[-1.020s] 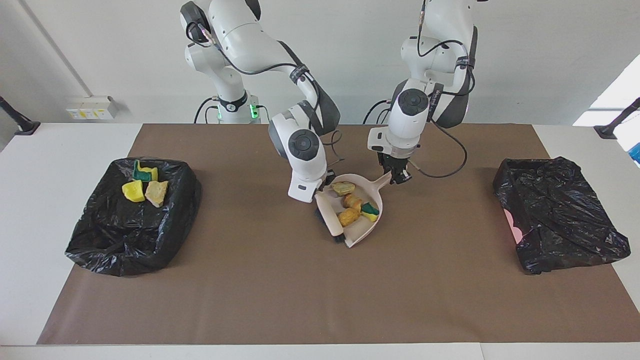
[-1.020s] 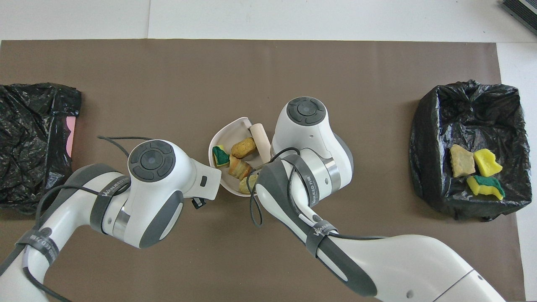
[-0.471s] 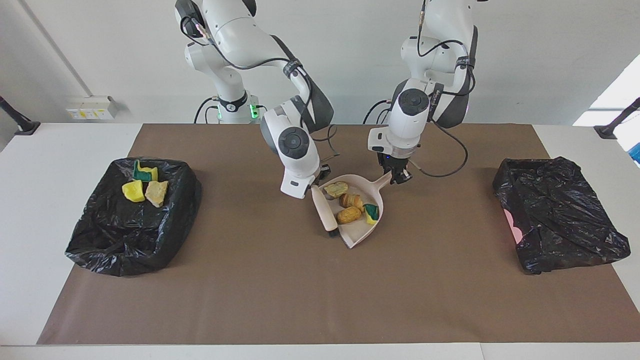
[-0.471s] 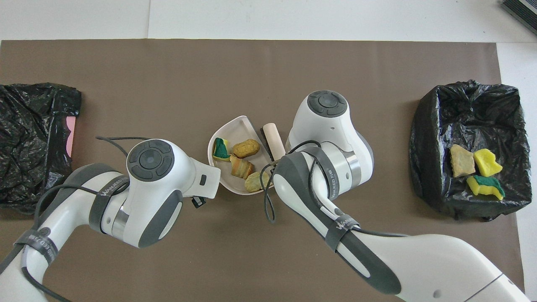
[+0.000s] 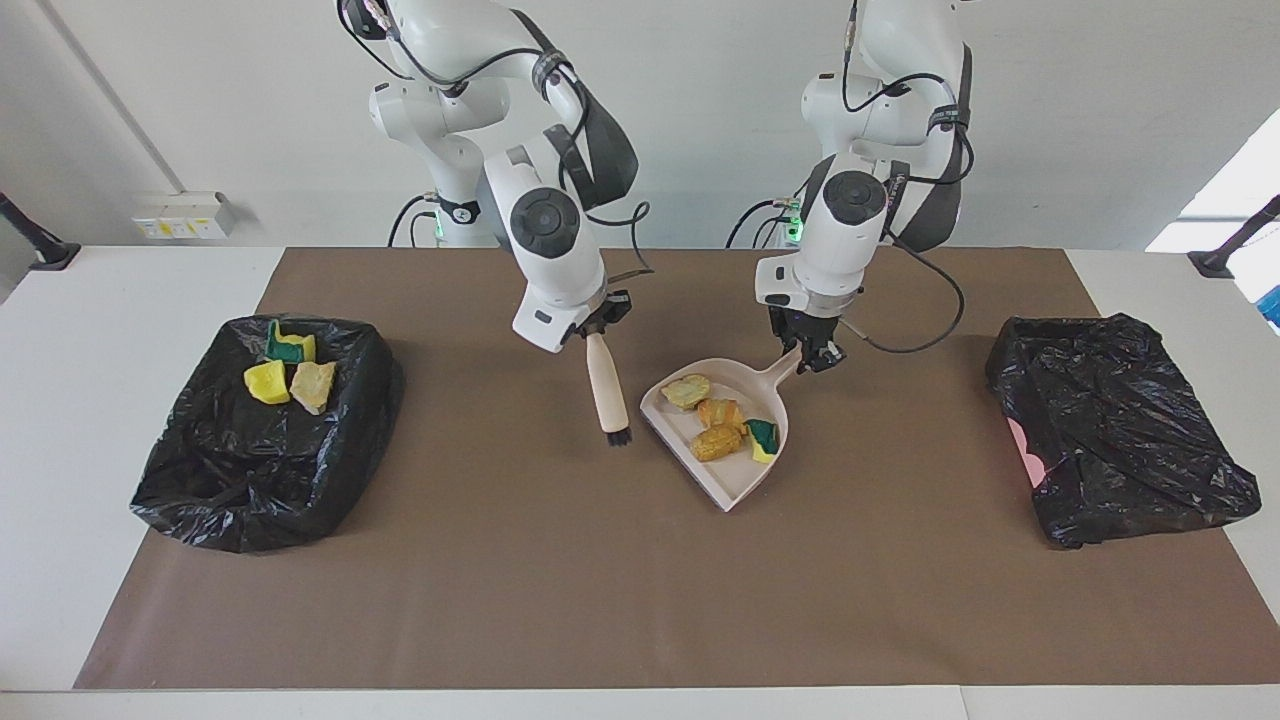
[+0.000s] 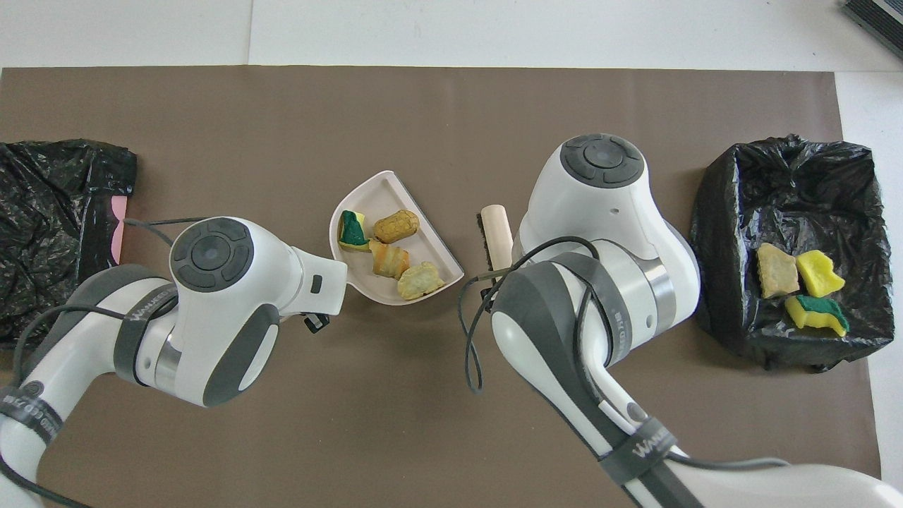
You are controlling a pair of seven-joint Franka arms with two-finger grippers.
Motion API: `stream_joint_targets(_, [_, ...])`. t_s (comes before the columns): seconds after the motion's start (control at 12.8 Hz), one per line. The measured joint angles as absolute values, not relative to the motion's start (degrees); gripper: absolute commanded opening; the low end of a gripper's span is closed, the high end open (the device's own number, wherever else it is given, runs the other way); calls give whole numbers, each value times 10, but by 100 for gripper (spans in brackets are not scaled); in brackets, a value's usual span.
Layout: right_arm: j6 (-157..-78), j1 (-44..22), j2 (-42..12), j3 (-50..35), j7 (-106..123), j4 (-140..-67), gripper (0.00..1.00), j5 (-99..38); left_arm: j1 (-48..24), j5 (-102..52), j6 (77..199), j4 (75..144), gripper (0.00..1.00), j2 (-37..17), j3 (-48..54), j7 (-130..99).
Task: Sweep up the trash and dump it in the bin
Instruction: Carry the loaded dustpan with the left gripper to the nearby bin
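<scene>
A beige dustpan (image 5: pixel 735 480) (image 6: pixel 381 194) sits mid-mat with several trash chunks in it: a green-faced one (image 5: pixel 764 436) (image 6: pixel 350 230) and tan and orange-brown ones (image 5: pixel 718 441) (image 6: pixel 396 226). My left gripper (image 5: pixel 812 352) is shut on the dustpan's handle. My right gripper (image 5: pixel 597 328) is shut on the top of a wooden-handled brush (image 5: pixel 606 385) (image 6: pixel 496 236). The brush hangs bristles down over the mat beside the pan, toward the right arm's end. Three more trash chunks (image 5: pixel 290 375) (image 6: pixel 801 279) lie in the black-lined bin (image 5: pixel 330 480) (image 6: pixel 712 233) at that end.
A second black-bagged bin (image 5: pixel 1120 420) (image 6: pixel 42 212) with a pink patch showing stands at the left arm's end of the table. A brown mat (image 5: pixel 560 600) covers the table's middle. In the overhead view both arms hide their own grippers.
The right gripper lifted the brush out of the dustpan and carried it toward the right arm's end. The left gripper shifted the dustpan slightly toward the left arm's end.
</scene>
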State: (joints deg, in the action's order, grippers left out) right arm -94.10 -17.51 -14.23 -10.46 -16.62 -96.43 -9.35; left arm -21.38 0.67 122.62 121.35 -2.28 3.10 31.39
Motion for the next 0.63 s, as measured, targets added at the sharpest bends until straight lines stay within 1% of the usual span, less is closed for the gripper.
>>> stream_joint_targets(0.16, [-926, -213, -124, -106, -247, -970, 0, -93, -187, 7, 1220, 1210, 0, -1, 30, 316])
stream_joint_targets(0.31, [-931, -254, -111, -108, -314, -988, 0, -92, -158, 7, 1178, 1202, 0, 21, 29, 321])
stream_joint_targets(0.47, [-971, -292, -90, -109, -360, -1032, 0, -93, -123, 7, 1104, 1170, 0, 34, 28, 334])
stream_joint_targets(0.63, [-1024, -339, -83, -110, -410, -1072, 0, -93, -78, 7, 1054, 1123, 0, 38, 28, 367])
